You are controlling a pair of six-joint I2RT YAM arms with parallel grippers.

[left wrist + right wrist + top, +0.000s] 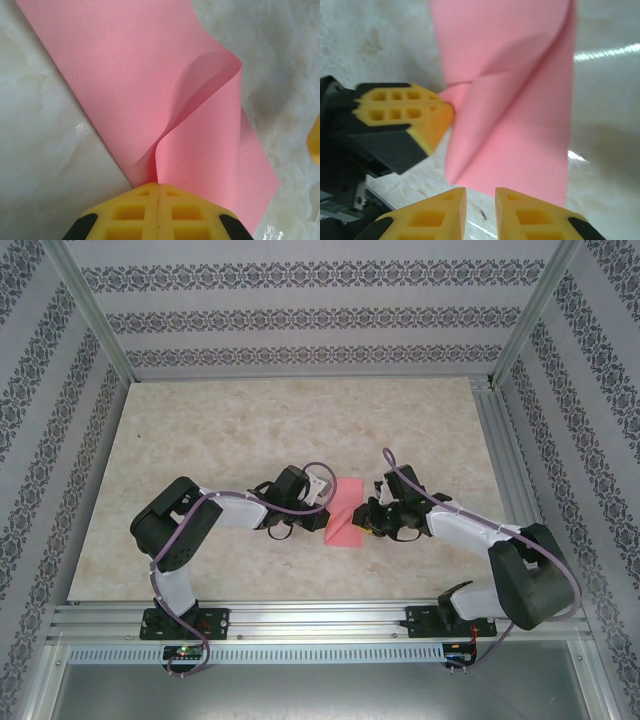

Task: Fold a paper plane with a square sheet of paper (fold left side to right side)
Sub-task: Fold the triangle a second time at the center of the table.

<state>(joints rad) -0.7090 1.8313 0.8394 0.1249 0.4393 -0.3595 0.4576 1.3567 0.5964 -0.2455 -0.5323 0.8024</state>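
**Sheet pinched at left, right fingers standing off**

My left gripper (pixel 158 188) is closed, its pads pressed together on the near edge of the square sheet of paper (pixel 140 70). From that pinch one layer rises and curls over the part lying flat (a soft bulge, no pressed crease seen). My right gripper (pixel 480 196) has a narrow gap between its fingertips and holds nothing; the sheet's edge lies just beyond them. From above, the sheet lies mid-way across the table (pixel 250 430), between both grippers.
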